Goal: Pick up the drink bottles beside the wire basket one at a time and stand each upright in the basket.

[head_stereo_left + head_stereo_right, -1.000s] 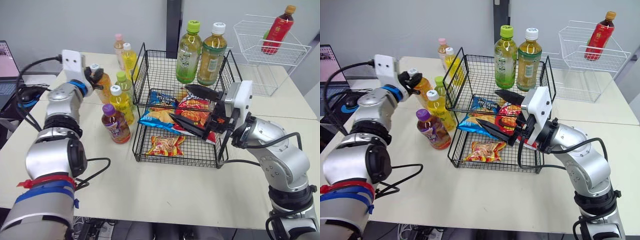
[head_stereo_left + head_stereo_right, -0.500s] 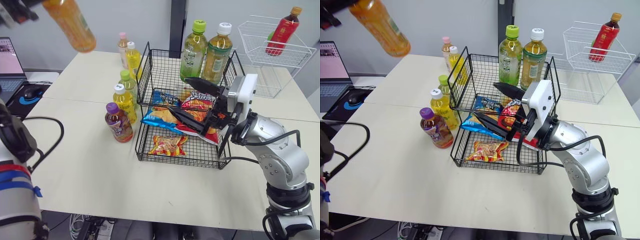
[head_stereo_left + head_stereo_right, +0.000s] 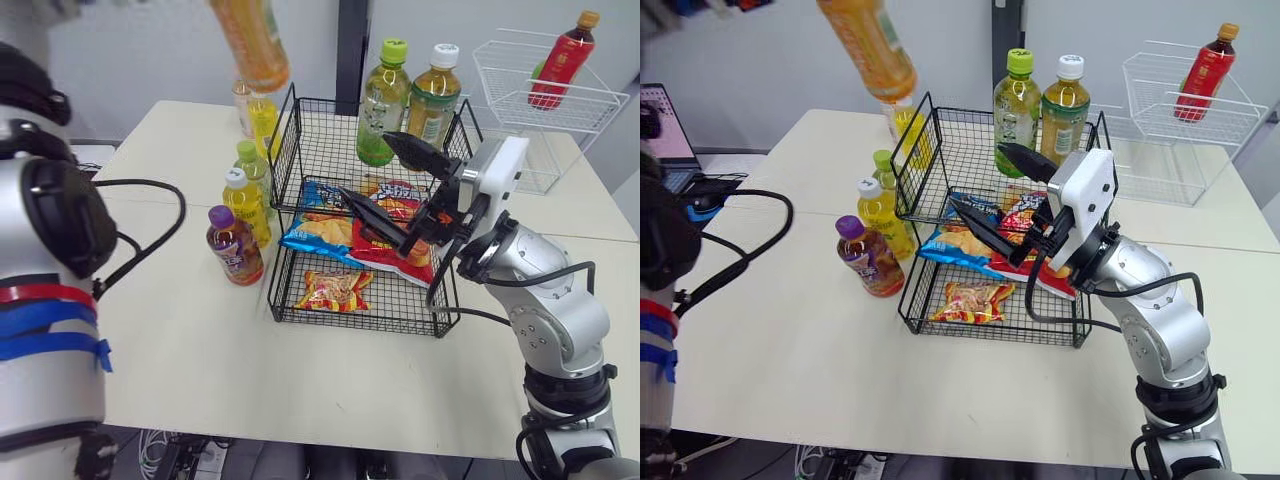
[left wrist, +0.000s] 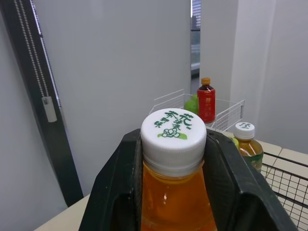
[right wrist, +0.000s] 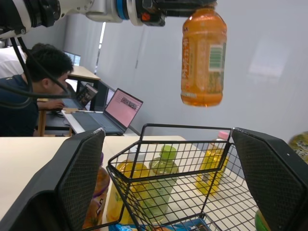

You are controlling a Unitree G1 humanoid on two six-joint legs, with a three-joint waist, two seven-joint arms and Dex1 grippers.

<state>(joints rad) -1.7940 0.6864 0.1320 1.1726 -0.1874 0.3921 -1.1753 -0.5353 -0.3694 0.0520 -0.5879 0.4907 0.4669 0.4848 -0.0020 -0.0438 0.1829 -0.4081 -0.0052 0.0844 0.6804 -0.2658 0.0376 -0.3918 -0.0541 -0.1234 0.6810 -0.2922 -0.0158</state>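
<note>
Left gripper [image 4: 173,144] clamped on orange bottle [image 3: 250,42], swung rightward toward basket [image 3: 322,150], right gripper [image 3: 365,165] spread.

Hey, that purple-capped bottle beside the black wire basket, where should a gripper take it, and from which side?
Take the purple-capped bottle at its neck just under the cap, coming from above or from the open side on the robot's left. It stands upright, cap clear; the wire basket crowds its right and a white-capped yellow bottle stands close behind.
</note>
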